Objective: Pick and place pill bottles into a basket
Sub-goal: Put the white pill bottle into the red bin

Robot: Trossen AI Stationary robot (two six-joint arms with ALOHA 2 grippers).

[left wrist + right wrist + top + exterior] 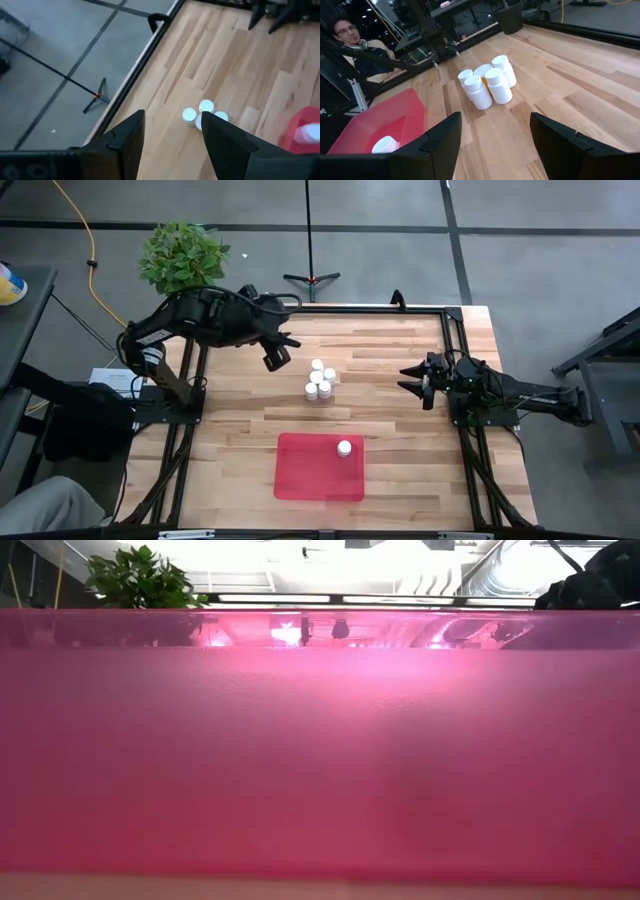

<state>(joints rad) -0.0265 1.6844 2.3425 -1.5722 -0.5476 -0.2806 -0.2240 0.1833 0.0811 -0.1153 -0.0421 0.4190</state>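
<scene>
Several white-capped pill bottles (pixel 320 380) stand upright in a tight cluster mid-table, resting on their bases; one shows an amber body (pixel 483 75). Another bottle (pixel 344 448) lies inside the red basket (pixel 300 475) near the table's front edge. My left gripper (pixel 277 358) hangs open above the table, to the far left of the cluster, with nothing between its fingers (pixel 172 120). My right gripper (pixel 415 380) waits open at the right side, level with the cluster (pixel 495 120).
A potted plant (pixel 183 255) stands at the far left corner. Dark frame rails (pixel 455 330) run along the table's edges. The basket's red wall (pixel 320 760) fills the low view. A person (pixel 350 30) sits beyond the table's left side.
</scene>
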